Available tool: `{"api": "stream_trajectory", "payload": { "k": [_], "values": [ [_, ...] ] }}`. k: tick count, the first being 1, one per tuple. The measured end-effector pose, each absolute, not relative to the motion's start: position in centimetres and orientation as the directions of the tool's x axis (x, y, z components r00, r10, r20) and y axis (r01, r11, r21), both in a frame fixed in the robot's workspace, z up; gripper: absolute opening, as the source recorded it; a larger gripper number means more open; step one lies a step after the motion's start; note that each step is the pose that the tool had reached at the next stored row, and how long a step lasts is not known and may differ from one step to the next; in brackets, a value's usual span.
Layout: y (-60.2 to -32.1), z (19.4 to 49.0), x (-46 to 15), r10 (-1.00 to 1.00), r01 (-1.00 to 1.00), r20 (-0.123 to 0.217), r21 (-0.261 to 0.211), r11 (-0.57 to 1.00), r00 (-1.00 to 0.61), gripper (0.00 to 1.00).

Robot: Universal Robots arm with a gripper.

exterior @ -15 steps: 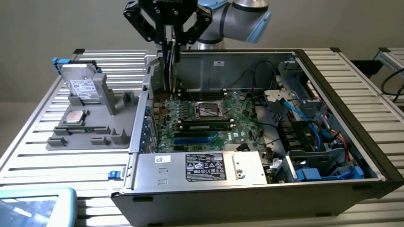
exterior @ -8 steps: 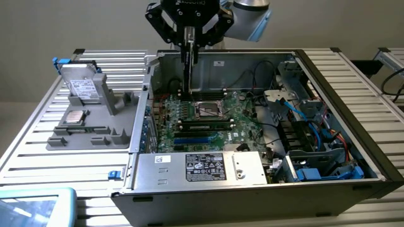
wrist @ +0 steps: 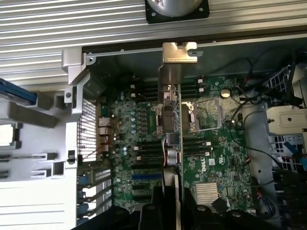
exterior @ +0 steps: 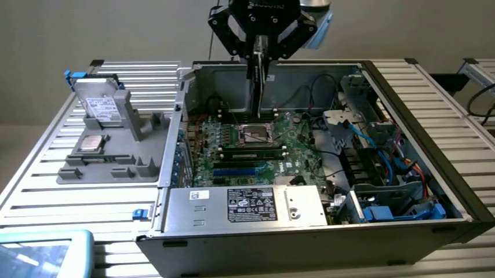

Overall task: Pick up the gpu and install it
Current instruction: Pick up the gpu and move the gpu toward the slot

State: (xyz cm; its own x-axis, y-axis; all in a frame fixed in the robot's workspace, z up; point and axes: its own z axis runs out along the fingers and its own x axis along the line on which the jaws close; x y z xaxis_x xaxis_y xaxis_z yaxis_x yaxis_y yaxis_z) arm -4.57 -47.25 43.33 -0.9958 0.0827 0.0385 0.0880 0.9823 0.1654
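Observation:
My gripper (exterior: 261,47) hangs over the open computer case (exterior: 402,92) and is shut on the gpu (exterior: 258,87). The card hangs edge-on and upright, its lower edge above the rear part of the green motherboard (exterior: 267,152), close to the CPU socket (exterior: 255,134). In the wrist view the gpu (wrist: 169,115) runs as a narrow strip across the motherboard (wrist: 216,158), with its silver end bracket (wrist: 180,52) near the case wall. The gripper (wrist: 170,213) clamps the card's near end. The blue expansion slots (exterior: 232,172) lie nearer the case's front, apart from the card.
A grey parts holder (exterior: 116,165) at the exterior view's left carries a silver white-labelled drive (exterior: 101,107) and a small square CPU chip (exterior: 93,143). The power supply (exterior: 247,205) fills the case front. Cables and drive bays (exterior: 386,174) crowd the right side. A teal-edged object (exterior: 43,249) sits at lower left.

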Motion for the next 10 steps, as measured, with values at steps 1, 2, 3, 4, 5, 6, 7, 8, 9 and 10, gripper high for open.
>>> {"api": "stream_trajectory", "payload": {
  "k": [1,2,3,4,5,6,7,8,9,10],
  "values": [
    [-47.3,43.3,-4.1,0.083,0.088,0.038,0.165,0.982,-0.996,0.27],
    [-47.4,43.3,-3.7,0.083,0.088,0.039,0.165,0.982,-0.996,0.27],
    [-47.4,43.3,-3.2,0.083,0.088,0.038,0.165,0.982,-0.996,0.27],
    [-47.5,43.3,-2.8,0.083,0.088,0.039,0.165,0.982,-0.996,0.27],
    [-47.6,43.2,-2.5,0.083,0.088,0.039,0.165,0.982,-0.996,0.27],
    [-47.6,43.2,-2.4,0.083,0.088,0.039,0.165,0.982,-0.996,0.27],
    [-47.6,43.2,-2.3,0.083,0.088,0.039,0.165,0.982,-0.996,0.27],
    [-47.6,43.2,-2.3,0.083,0.088,0.039,0.165,0.982,-0.996,0.27],
    [-47.6,43.2,-2.3,0.083,0.088,0.039,0.166,0.982,-0.996,0.27],
    [-47.6,43.2,-2.3,0.083,0.088,0.039,0.166,0.982,-0.996,0.27]
  ]
}}
